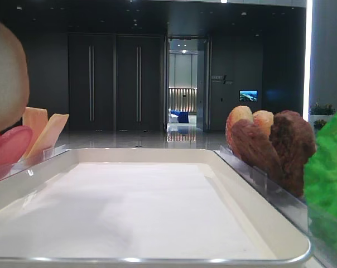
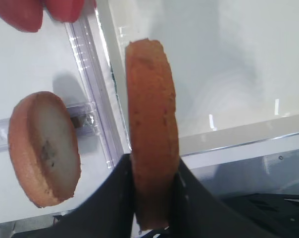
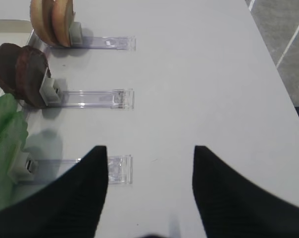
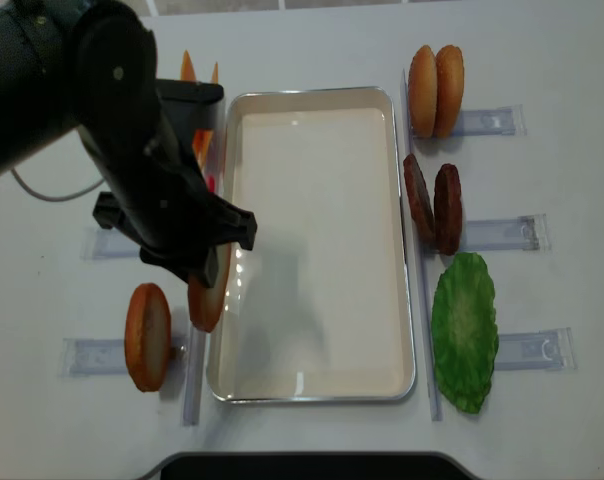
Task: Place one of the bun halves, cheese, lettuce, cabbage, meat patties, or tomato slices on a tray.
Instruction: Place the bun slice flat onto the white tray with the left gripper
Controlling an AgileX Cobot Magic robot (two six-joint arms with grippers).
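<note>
The left gripper (image 2: 152, 198) is clamped on 1 bun half (image 2: 152, 129), held on edge with its rim between the dark fingers (image 2: 117, 198); in the overhead view this bun (image 4: 208, 295) hangs at the left rim of the white tray (image 4: 317, 385), near the front-left corner. A 2nd bun half (image 4: 148, 336) stands upright in a clear holder (image 4: 94, 356) to the left of the tray. The tray lining is bare. On the tray's right side stand 2 more bun halves (image 4: 435, 90), 2 meat patties (image 4: 433, 205) and the lettuce (image 4: 464, 330), each at its own clear holder. Cheese slices (image 1: 43, 131) and tomato slices (image 1: 9, 146) stand left of the tray. The right gripper (image 3: 150, 191) hovers over the table beside the lettuce (image 3: 6, 148), fingers spread apart, holding nothing.
</note>
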